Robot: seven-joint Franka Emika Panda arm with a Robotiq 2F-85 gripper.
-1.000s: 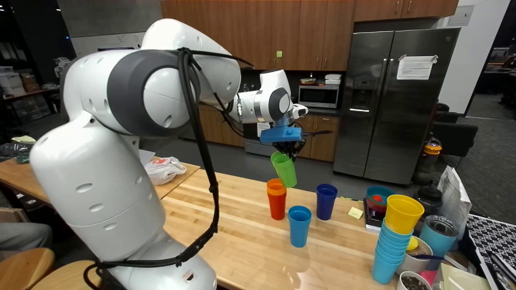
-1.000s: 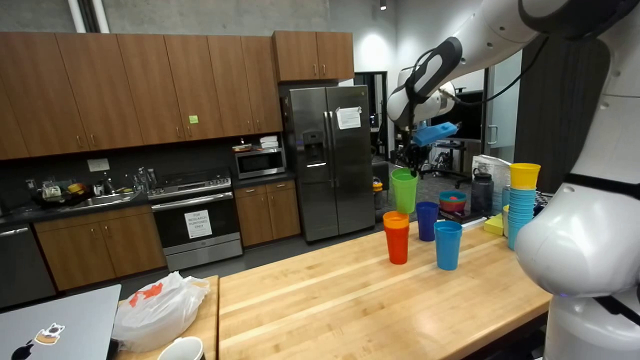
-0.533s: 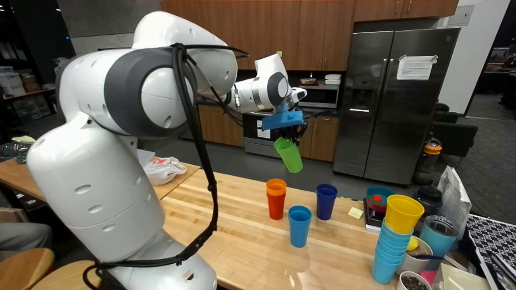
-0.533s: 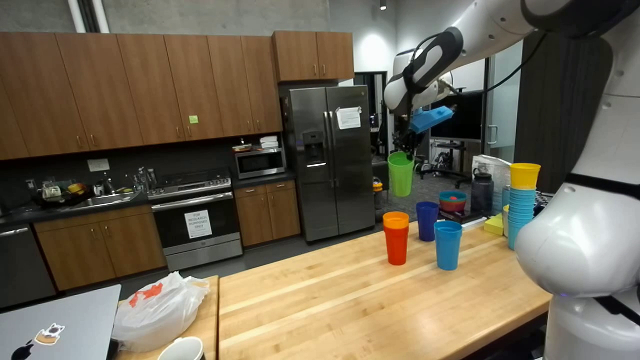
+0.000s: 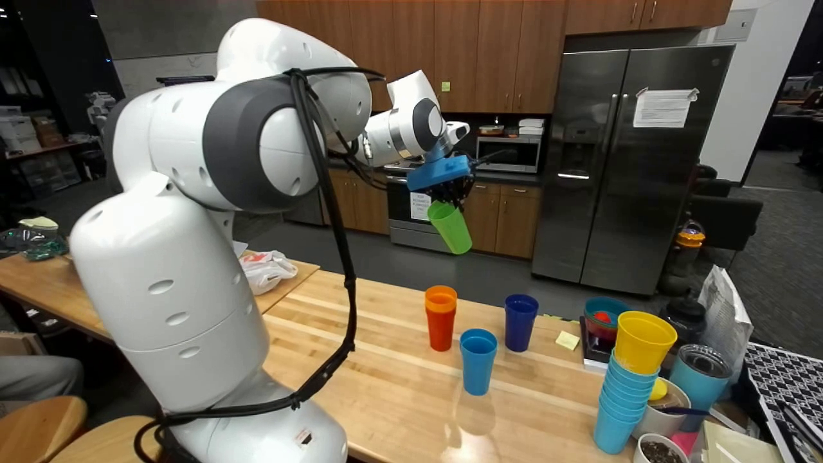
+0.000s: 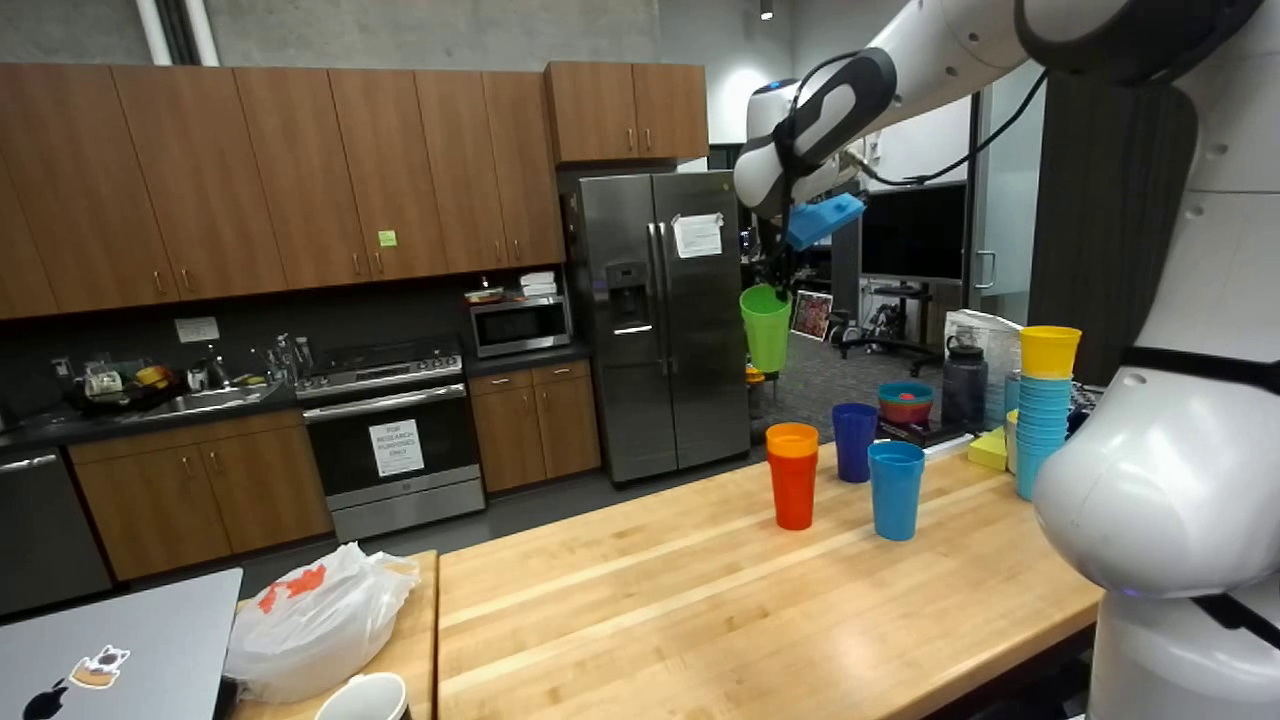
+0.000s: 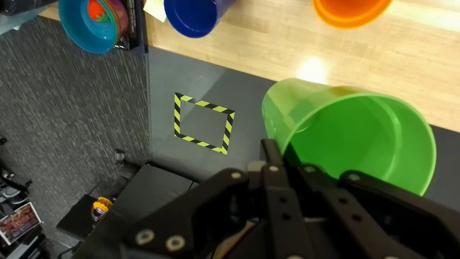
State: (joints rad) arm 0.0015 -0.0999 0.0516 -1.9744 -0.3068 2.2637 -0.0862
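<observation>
High over the table's far edge, a translucent green cup point(image 5: 450, 228) hangs tilted, its mouth toward my gripper point(image 7: 279, 148). The jaws are shut on its rim in the wrist view, a finger inside the cup and another outside. Below stands an orange cup nested in a red one point(image 5: 441, 321), upright and apart from the held cup. A dark blue cup point(image 6: 853, 445) and a light blue cup point(image 6: 896, 495) stand upright beside it in both exterior views. In the wrist view the dark blue cup point(image 7: 192, 16) and the orange rim point(image 7: 352, 9) show at the top.
A yellow cup point(image 5: 645, 341) tops a tall stack of light blue cups point(image 5: 624, 399) on the wooden table point(image 5: 386, 399). Nearby are colored bowls point(image 6: 905, 403) and a dark bottle point(image 6: 964, 388). A plastic bag point(image 6: 320, 620) and laptop point(image 6: 110, 640) lie at the opposite end.
My gripper has lifted the green cup up from just above the orange cup and carried it leftward in the second exterior view. The cups on the table look essentially unmoved.
</observation>
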